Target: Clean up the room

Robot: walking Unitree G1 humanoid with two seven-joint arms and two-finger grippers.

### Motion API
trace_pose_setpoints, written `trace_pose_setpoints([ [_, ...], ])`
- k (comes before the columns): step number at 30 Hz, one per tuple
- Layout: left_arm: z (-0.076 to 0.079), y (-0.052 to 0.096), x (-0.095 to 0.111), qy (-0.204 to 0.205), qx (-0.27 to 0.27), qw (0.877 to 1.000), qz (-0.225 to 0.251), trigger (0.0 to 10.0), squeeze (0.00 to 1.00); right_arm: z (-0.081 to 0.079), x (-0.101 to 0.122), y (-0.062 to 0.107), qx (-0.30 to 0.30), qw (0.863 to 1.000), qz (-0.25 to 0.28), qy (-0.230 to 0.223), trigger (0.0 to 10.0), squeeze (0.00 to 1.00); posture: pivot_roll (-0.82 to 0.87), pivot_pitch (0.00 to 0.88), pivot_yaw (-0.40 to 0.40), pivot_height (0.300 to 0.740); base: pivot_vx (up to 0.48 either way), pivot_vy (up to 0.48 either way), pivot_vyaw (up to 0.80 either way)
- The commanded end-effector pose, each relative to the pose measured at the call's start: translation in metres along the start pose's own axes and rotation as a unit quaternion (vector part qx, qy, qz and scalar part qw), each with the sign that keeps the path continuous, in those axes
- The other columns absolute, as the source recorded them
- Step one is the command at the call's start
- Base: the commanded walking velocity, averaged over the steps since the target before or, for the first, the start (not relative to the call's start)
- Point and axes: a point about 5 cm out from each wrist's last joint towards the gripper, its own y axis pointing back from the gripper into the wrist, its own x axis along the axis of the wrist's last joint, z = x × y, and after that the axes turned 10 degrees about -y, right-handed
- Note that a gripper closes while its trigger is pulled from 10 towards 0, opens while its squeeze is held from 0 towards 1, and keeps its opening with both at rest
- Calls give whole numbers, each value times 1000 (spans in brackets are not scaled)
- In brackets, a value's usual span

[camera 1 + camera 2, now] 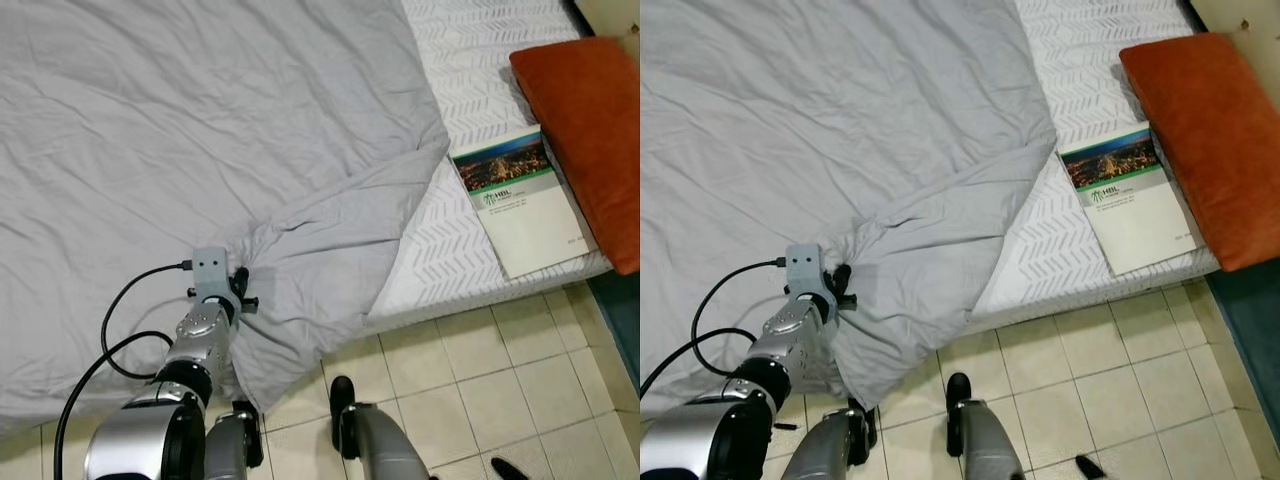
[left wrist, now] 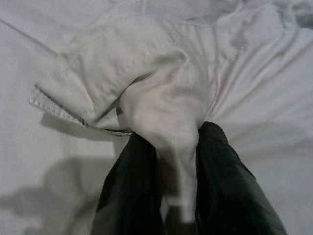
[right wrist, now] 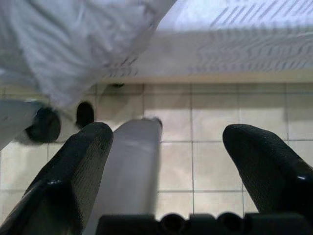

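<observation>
Bed edge: bare mattress strip free beside sheet
Obstacles: book and pillow, touching
Floor: open tiles

Grey sheet runs off the top and left edges, hiding most of the mattress. Orange pillow is cut by the right edge. The booklet print is too small to read. Left hand fingertips are buried in cloth.

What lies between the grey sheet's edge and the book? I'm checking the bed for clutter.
Only bare white patterned mattress lies between the grey sheet and the book, as the left eye view shows.
</observation>
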Motion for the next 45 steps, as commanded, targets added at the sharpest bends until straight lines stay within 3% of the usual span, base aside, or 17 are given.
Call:
trace_pose_setpoints([
  [1, 14, 6, -25, -10, -35, 998, -43, 0, 0, 15, -11, 0, -26, 999, -34, -6, 10000, 0, -319, 481, -87, 740, 0, 0, 0],
  [2, 22, 7, -29, -17, -58, 997, -53, 0, 0, 18, -10, -4, -30, 999, -30, -8, 10000, 0, -314, 454, -86, 740, 0, 0, 0],
  [7, 31, 10, -39, -66, -85, 992, -71, 0, 0, 23, -13, -18, -38, 999, -24, -11, 10000, 0, -301, 383, -69, 740, 0, 0, 0],
  [8, 32, 10, -39, -76, -86, 991, -72, 3020, 0, 25, -13, -22, -39, 999, -22, -11, 10000, 0, -294, 355, -59, 740, 0, 0, 0],
  [9, 36, 9, -37, -85, -94, 990, -67, 10000, 0, 27, -12, -27, -41, 999, -16, -10, 10000, 0, -288, 321, -52, 740, 0, 0, 0],
  [15, 41, 6, -22, -95, -101, 990, -29, 10000, 0, 38, -1, -53, -54, 998, 14, -5, 10000, 0, -288, 219, -25, 740, 0, -232, 0],
  [16, 42, 6, -21, -100, -101, 989, -29, 10000, 0, 43, 7, -63, -64, 997, 32, -6, 10000, 0, -292, 187, -11, 740, 0, -465, 0],
  [21, 53, 6, -21, -113, -124, 985, -30, 10000, 0, 53, 14, -75, -76, 996, 47, 0, 10000, 0, -301, 157, 17, 740, 0, -468, 0],
  [36, 111, 20, -37, -143, -221, 964, -42, 10000, 0, 52, 9, -76, -73, 997, 38, 10, 10000, 0, -331, 165, 35, 740, 0, -469, 0],
  [45, 157, 39, -51, -169, -305, 936, -46, 10000, 0, 45, 6, -77, -66, 997, 35, 13, 10000, 0, -353, 162, 57, 740, 0, -472, 0],
])
